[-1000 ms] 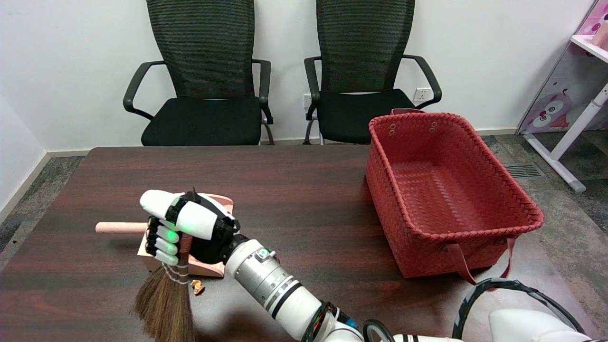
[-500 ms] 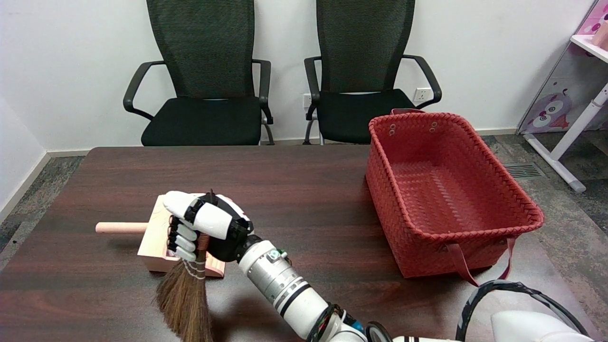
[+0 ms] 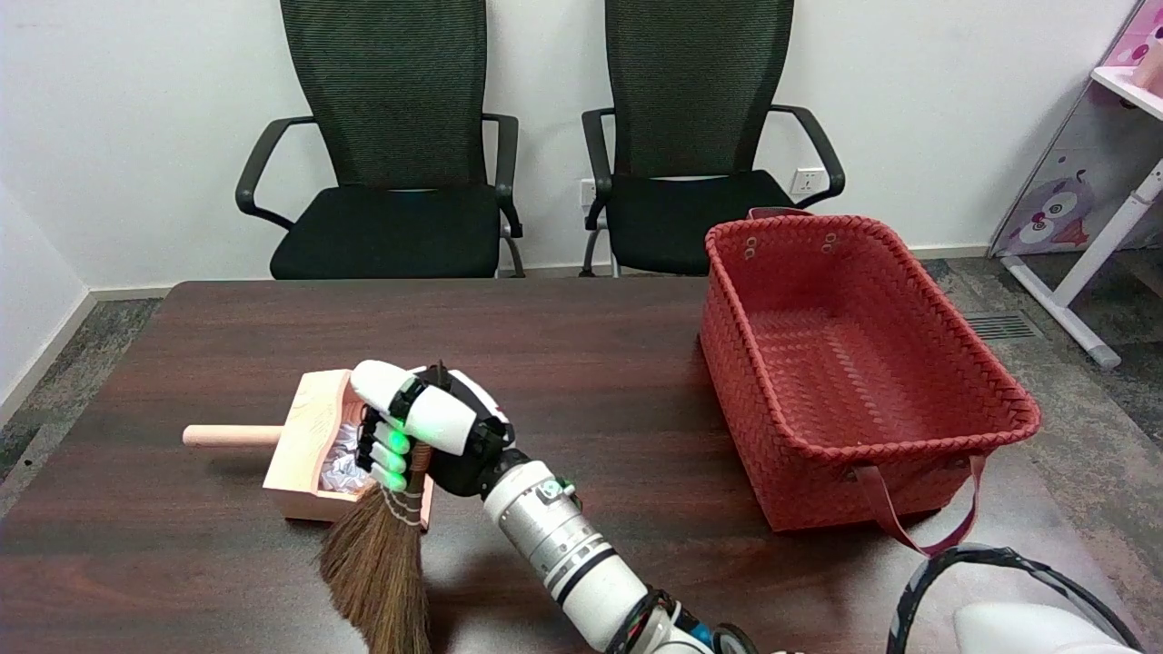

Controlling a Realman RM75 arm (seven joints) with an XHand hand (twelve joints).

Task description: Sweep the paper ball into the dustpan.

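Observation:
A wooden dustpan (image 3: 309,436) with a round handle pointing left lies on the dark table, left of centre. A crumpled white paper ball (image 3: 346,465) shows inside the pan, partly hidden by my right hand. My right hand (image 3: 427,431) grips the handle of a small straw broom (image 3: 382,568) just right of the pan. The broom hangs with its brown bristles fanning down toward the table's near edge.
A large red woven basket (image 3: 854,363) stands on the right side of the table (image 3: 581,345). Two black office chairs (image 3: 391,154) stand behind the far edge. A white and pink shelf (image 3: 1108,182) is at the far right.
My right hand and the broom have moved to the right, uncovering the pan and the paper ball in it. The small brown scrap seen on the table one second ago is hidden now.

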